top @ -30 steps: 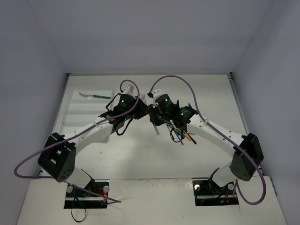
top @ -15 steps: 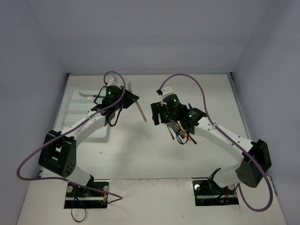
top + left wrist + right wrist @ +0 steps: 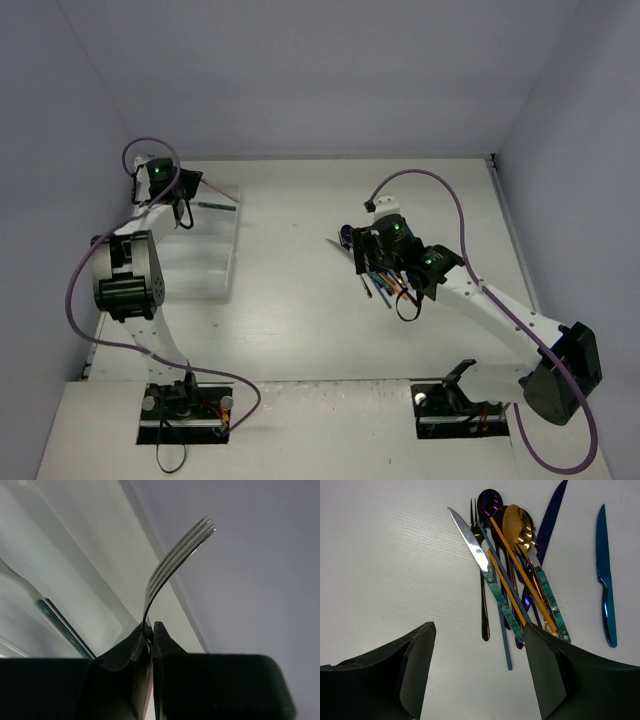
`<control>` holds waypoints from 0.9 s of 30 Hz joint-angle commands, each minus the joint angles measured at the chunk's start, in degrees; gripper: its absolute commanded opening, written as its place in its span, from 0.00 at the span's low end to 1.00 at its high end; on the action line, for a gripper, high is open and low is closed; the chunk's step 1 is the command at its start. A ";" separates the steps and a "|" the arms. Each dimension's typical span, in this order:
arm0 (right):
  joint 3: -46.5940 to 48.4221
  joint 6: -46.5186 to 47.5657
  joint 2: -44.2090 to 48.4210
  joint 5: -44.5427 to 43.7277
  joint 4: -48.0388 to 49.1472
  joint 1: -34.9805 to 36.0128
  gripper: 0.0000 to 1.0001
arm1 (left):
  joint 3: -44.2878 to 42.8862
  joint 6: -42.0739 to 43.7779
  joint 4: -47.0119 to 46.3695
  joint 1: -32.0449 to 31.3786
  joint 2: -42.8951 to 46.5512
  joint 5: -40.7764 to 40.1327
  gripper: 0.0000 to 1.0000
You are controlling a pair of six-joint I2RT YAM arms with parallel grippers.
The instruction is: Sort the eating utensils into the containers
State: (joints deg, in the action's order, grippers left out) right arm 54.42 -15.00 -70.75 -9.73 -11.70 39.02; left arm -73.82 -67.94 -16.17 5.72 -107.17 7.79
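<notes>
Top view: left fingers [image 3: 184,208] hang over the far end of the white tray [image 3: 225,270] on the left of the counter [image 3: 300,330]. A teal utensil [image 3: 216,205] lies at that end. Right fingers [image 3: 362,252] are above the utensil pile [image 3: 380,285], mid-counter. Left wrist: fingers clenched on a silver fork [image 3: 172,562], tines raised, tray below. Right wrist: fingers partly open, grasping nothing. The pile lies just ahead on the counter, with a blue knife [image 3: 605,585] apart to one side.
</notes>
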 commanded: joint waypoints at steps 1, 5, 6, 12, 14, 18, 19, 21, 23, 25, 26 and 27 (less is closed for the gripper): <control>-0.05 0.39 2.65 -4.21 -0.02 -0.55 0.69 | -6.54 -4.74 -4.95 1.15 -5.67 -2.64 0.11; -0.69 0.75 3.17 -4.68 -0.33 -1.11 0.70 | -11.13 -4.67 -4.84 2.34 -11.01 -4.50 0.21; -0.83 0.88 3.09 -4.73 -0.46 -1.21 0.70 | -11.65 -4.90 -4.84 2.53 -11.61 -4.78 0.24; -1.15 1.55 2.22 -5.44 -0.86 -1.76 0.70 | -9.98 -6.20 -4.75 3.16 -11.05 -6.61 0.47; -0.94 1.80 1.74 -5.74 -0.90 -2.01 0.70 | -8.44 -5.69 -4.75 3.25 -9.99 -7.11 0.55; -0.40 3.13 0.56 -6.51 -1.00 -2.21 0.70 | -4.88 -4.78 -4.84 3.56 -6.54 -8.23 0.64; -0.31 3.45 0.28 -6.97 -1.09 -2.26 0.70 | -4.28 -4.69 -4.84 3.65 -5.03 -7.91 0.67; -0.19 3.75 -0.17 -7.75 -1.26 -2.49 0.69 | -3.66 -3.53 -4.71 3.69 -3.22 -6.69 0.71; -0.02 4.01 -0.94 -7.86 -1.39 -2.88 0.68 | -3.52 -1.72 -4.41 3.69 -0.39 -4.50 0.76; 0.26 4.01 -1.81 -7.64 -1.57 -3.43 0.66 | -4.27 1.80 0.26 3.69 1.24 -4.04 0.79; 0.46 4.01 -2.58 -7.12 -1.70 -3.69 0.65 | -4.91 3.87 2.96 3.69 2.34 -4.29 0.80; 0.63 3.92 -3.41 -6.48 -1.76 -3.90 0.65 | -5.28 5.53 5.13 3.69 3.17 -4.52 0.81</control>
State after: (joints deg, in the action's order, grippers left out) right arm 52.93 -11.71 -71.99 -15.00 -13.95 36.25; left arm -75.67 -70.02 -15.03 9.02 -112.22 2.52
